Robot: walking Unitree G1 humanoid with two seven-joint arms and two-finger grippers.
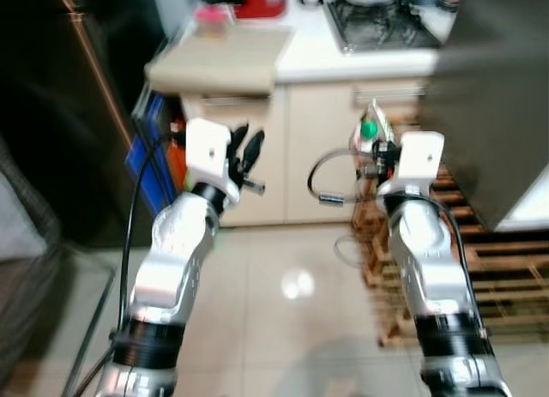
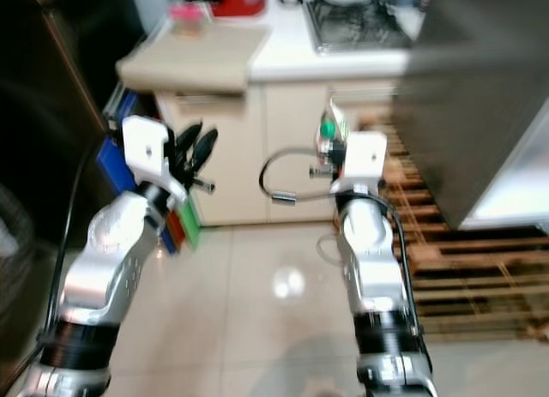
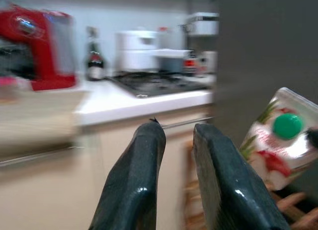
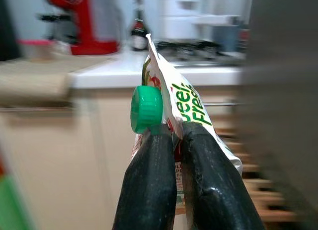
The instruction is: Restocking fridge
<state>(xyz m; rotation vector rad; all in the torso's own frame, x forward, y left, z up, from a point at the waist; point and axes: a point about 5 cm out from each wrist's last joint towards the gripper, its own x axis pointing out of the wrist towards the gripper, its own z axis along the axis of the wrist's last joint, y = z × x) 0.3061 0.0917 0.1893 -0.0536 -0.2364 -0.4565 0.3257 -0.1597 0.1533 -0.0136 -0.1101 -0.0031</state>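
Carton (image 4: pixel 174 111) with green cap sits clamped between right gripper's (image 4: pixel 171 140) fingers, while left gripper (image 3: pixel 176 133) hangs slightly parted, empty.

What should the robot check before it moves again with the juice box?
1. Right tool shut on the carton: ok.
2. Green cap on the carton: ok.
3. Left tool free, holding nothing: ok.
4. Floor ahead free of things to trip on: ok, though the wooden pallet lies close on the right.
5. Fridge door open: cannot tell.
6. Sharp view: not ok, pictures are blurred.
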